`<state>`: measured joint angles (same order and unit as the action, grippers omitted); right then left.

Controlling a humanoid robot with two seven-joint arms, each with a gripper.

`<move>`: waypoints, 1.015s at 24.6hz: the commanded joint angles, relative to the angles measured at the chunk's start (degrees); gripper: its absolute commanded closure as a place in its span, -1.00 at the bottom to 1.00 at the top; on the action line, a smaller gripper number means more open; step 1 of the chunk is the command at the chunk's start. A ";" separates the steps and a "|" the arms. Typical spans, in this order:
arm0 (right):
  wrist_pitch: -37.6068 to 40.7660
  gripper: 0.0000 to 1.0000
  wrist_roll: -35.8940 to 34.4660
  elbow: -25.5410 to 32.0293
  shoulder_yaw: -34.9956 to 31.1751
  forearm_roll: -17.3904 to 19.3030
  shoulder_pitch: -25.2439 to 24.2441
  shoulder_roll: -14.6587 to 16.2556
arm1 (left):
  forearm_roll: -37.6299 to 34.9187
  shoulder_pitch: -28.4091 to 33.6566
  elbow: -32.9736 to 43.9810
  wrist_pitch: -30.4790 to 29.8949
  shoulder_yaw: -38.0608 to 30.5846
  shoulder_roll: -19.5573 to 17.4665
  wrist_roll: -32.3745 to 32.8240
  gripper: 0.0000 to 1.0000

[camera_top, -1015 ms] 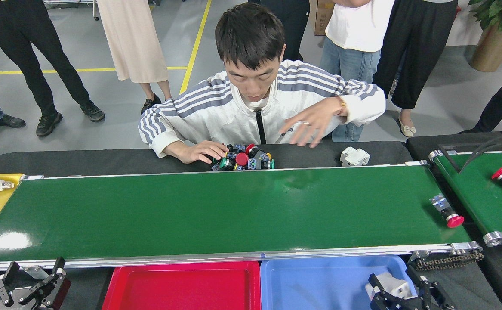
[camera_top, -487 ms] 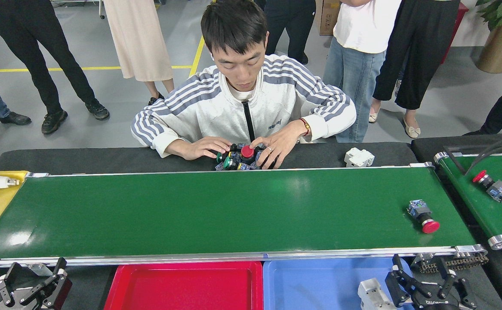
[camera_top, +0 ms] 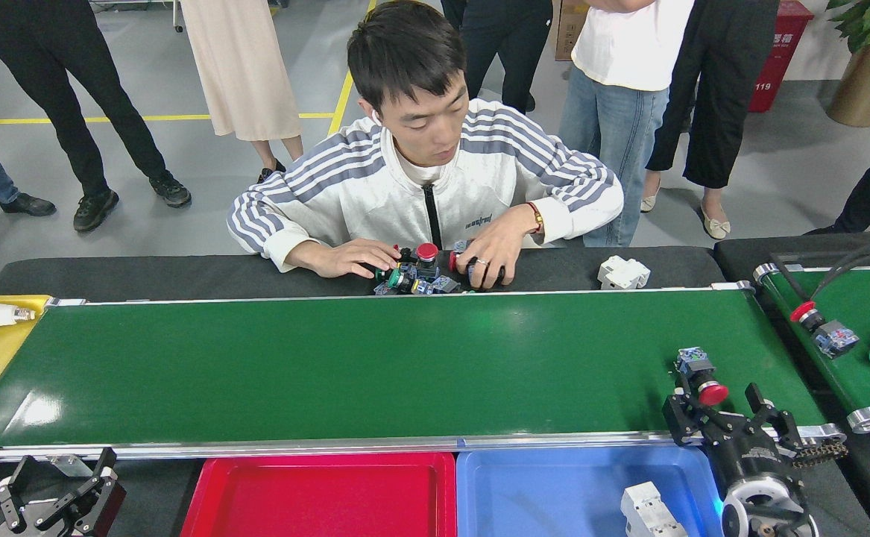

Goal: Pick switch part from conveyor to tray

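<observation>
Right end effector [camera_top: 725, 409]: ours, fingers spread wide over the conveyor's near rail at 4 o'clock, gripping nothing.
Left end effector [camera_top: 54, 485]: ours, at 7 o'clock, fingers parted, empty.
Blue tray [camera_top: 554, 492]: holds a white part [camera_top: 647, 511].
Red tray [camera_top: 315, 496]: just left of blue.
Switch part [camera_top: 699, 377]: red-capped, on the conveyor [camera_top: 330, 365], just beyond our right fingertips.
Writing: "119" on a red bin [camera_top: 774, 52], 1 o'clock.
</observation>
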<state>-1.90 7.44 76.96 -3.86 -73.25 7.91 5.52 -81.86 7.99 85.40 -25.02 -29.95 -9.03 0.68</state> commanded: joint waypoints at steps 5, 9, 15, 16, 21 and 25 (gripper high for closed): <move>0.05 0.60 0.91 -1.37 2.46 0.04 1.58 0.63 | 0.12 -0.17 0.21 -0.11 -0.11 -0.91 -0.41 -1.00; 0.76 0.77 0.82 -0.49 2.54 0.13 1.49 0.28 | 0.12 -0.17 0.21 -0.11 -0.20 -1.26 -0.41 -1.00; 24.67 0.78 -0.15 8.91 5.45 1.01 -1.58 -2.00 | 0.12 -0.25 0.21 -0.11 -0.20 -1.35 -0.41 -1.00; 31.34 0.78 -0.76 9.35 6.68 1.18 -1.50 -3.06 | 0.12 -0.43 0.29 -0.11 -0.20 -1.26 -0.41 -1.00; 46.90 -0.13 -0.85 9.00 17.93 0.74 -1.06 -6.48 | 0.12 -0.96 0.21 -0.11 -0.11 -1.35 -0.41 -1.00; 46.90 -1.00 -0.76 4.17 26.89 0.57 -0.88 -8.94 | 0.12 -1.31 0.21 -0.11 0.06 -1.43 -0.41 -1.00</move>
<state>44.01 7.20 81.67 21.86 -72.81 6.02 -2.46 -81.86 7.42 85.12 -25.05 -29.81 -9.64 0.68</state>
